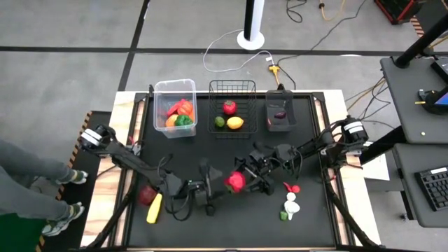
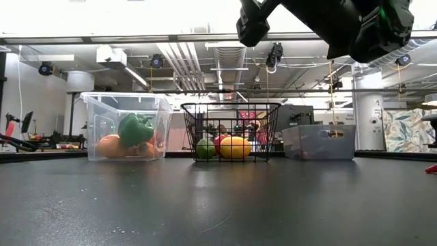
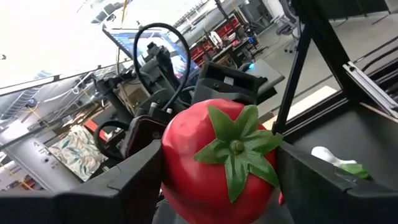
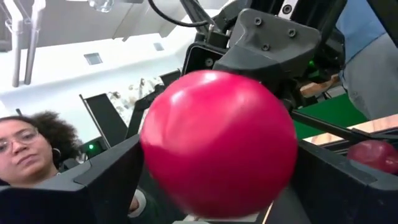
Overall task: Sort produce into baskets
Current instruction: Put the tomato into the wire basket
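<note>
A red toy tomato (image 1: 236,181) with a green leafy top (image 3: 236,149) hangs above the middle of the black table, between my two grippers. My left gripper (image 1: 225,185) reaches in from the table's left and is shut on it. My right gripper (image 1: 246,176) comes from the right and is open, with a finger (image 4: 106,180) close on either side of the tomato's round underside (image 4: 217,143); whether they touch it I cannot tell. At the far edge stand a clear tub (image 1: 175,108), a wire basket (image 1: 232,105) and a dark bin (image 1: 280,113), each holding produce. My left gripper pinches the tomato's two opposite sides (image 3: 171,168) between its two fingers (image 3: 134,180). The fingers lie about level and come from the table's left. The tomato is lifted clear of the table, its leafy top turned back toward my left wrist.
Near the table's left front lie a red piece (image 1: 147,194) and a long yellow piece (image 1: 154,208). At the right front lie a red chilli (image 1: 292,187), a white piece (image 1: 292,206) and a small green one (image 1: 283,215). A person stands at the table's left.
</note>
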